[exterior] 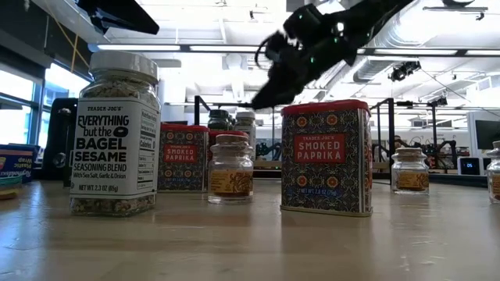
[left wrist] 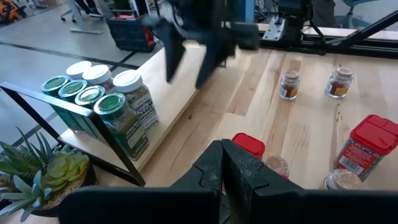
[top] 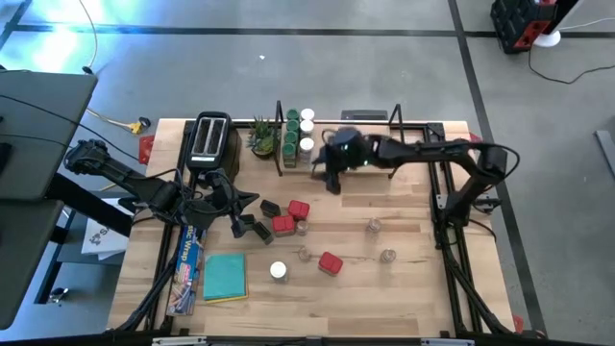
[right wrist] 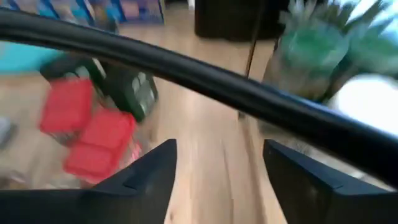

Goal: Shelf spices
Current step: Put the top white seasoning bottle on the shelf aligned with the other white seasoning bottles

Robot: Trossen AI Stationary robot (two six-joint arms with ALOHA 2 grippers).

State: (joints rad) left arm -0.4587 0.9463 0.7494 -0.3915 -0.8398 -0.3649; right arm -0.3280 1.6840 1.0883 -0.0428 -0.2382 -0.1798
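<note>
Concrete floor surrounds a light-wood table where both arms work. Right gripper (top: 330, 179) hangs over the shelf (top: 384, 183), just beside the jars (top: 298, 135) already standing at its end; its fingers are spread apart with nothing between them. Those shelved jars, green-lidded and white-lidded, stand in a tight block next to a small plant (top: 261, 137) and a toaster (top: 210, 137).

Left gripper (top: 252, 227) hangs high over the table near the red tins (top: 286, 216), fingers pressed together and empty.

Most spices remain off the shelf: the red tins, another red tin (top: 331, 263) nearer the front, a white-lidded jar (top: 278, 272), and tiny clear jars (top: 374, 226) scattered across the middle. A teal pad (top: 226, 277) lies at the front left.

Risks, as I judge them: the open fingers sit close to the shelved block, so a sideways sweep could topple a jar off the plank. Swinging down to the table, that arm could catch the shelf's black frame. Both arms reaching for the red tins together could collide.
</note>
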